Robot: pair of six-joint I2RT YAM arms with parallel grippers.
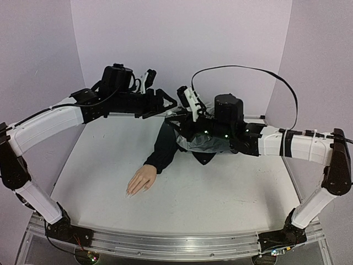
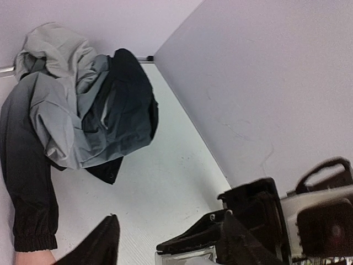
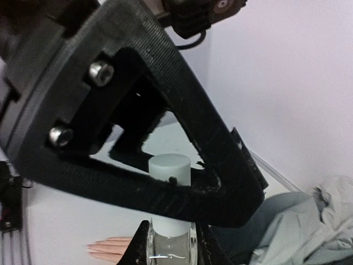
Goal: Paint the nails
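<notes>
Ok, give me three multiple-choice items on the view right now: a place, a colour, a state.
1. The dummy hand lies: A flat on the table; B against the back wall; C over the near edge.
2. The cap of the bottle is: A red; B black; C white.
3. The right tool is: A open, empty; B shut on the bottle; C out of view.
Answers: A, its palm rests on the tabletop; C, the cap looks pale white in the right wrist view; B, both fingers press the bottle's sides.
</notes>
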